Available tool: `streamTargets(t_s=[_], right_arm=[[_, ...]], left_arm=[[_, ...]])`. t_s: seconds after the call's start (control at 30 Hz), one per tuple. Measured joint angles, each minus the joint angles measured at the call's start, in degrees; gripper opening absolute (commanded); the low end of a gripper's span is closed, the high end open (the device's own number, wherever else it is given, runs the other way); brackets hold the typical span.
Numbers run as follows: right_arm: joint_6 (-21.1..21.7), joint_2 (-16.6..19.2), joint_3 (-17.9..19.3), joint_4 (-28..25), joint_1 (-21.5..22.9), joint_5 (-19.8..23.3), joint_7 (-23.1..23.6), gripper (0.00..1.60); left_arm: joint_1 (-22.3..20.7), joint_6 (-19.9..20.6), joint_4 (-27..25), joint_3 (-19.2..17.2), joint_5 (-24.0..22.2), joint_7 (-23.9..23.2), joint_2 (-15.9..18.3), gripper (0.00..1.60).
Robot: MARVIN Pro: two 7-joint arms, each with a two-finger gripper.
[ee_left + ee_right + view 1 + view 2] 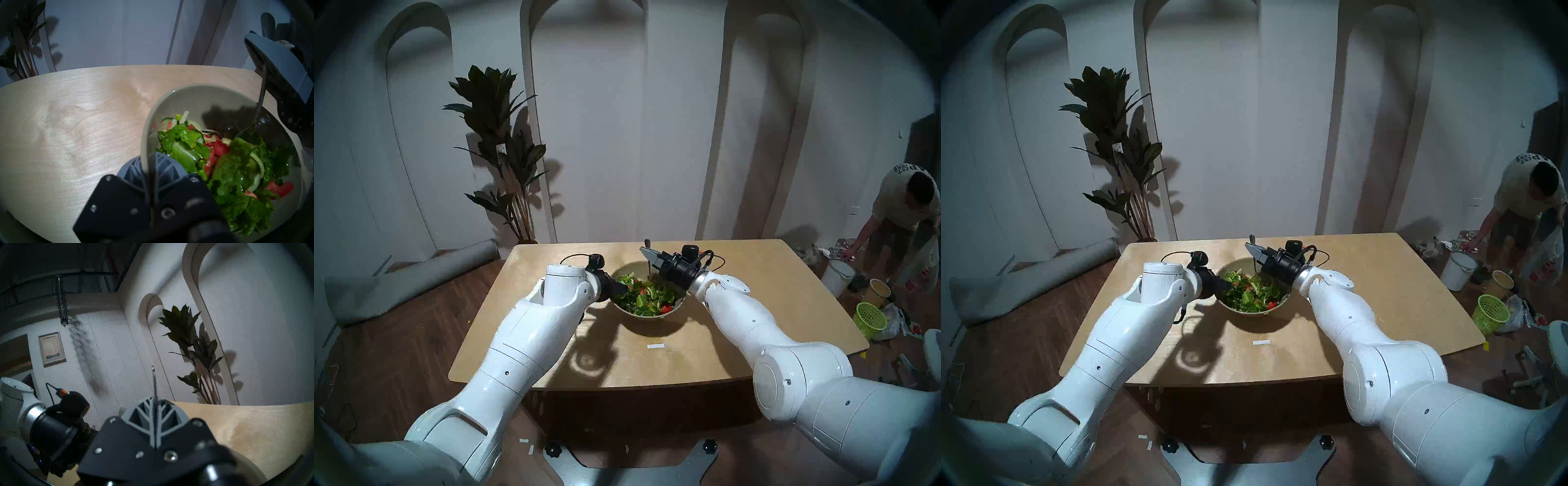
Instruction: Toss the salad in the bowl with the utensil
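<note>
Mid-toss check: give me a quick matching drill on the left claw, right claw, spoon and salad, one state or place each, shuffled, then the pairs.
Things:
1. left claw
2. right claw
3. spoon
4. salad

States:
A. heaped inside the bowl
B. shut on the bowl's rim
C. head down in the greens, handle standing upright
D. shut on the spoon's handle, above the bowl's far side

Pairs: 1-B, 2-D, 3-C, 4-A
</note>
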Motion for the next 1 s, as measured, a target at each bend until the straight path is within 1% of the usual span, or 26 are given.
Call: streamTargets(t_s=[0.23,0.47,0.63,0.7,0.83,1.0], right_arm=[[1.52,0.15,1.73,-4.89,-2.31,1.64,2.36,0.00],[1.30,1.84,3.30,-9.58,-2.70,2.48,4.31,0.00],[1.86,2.27,3.78,-13.33,-2.91,3.40,7.02,0.00],[2.71,1.96,3.69,-15.02,-3.37,3.71,7.97,0.00],[4.76,0.88,2.34,-18.18,-4.83,3.81,8.99,0.00],[7.56,-0.64,-0.51,-22.23,-7.23,2.71,8.76,0.00]], left_arm=[[0.00,0.00,0.00,0.00,0.01,-0.01,0.00,0.00],[0.00,0.00,0.01,0.00,0.03,-0.02,0.00,0.00],[-0.01,0.00,0.01,0.00,0.04,-0.02,-0.01,0.00],[-0.01,0.00,0.01,0.00,0.04,-0.03,-0.01,0.00],[-0.01,0.00,0.01,0.00,0.04,-0.03,-0.01,0.00],[-0.01,0.00,0.01,-0.01,0.05,-0.03,-0.01,0.00]])
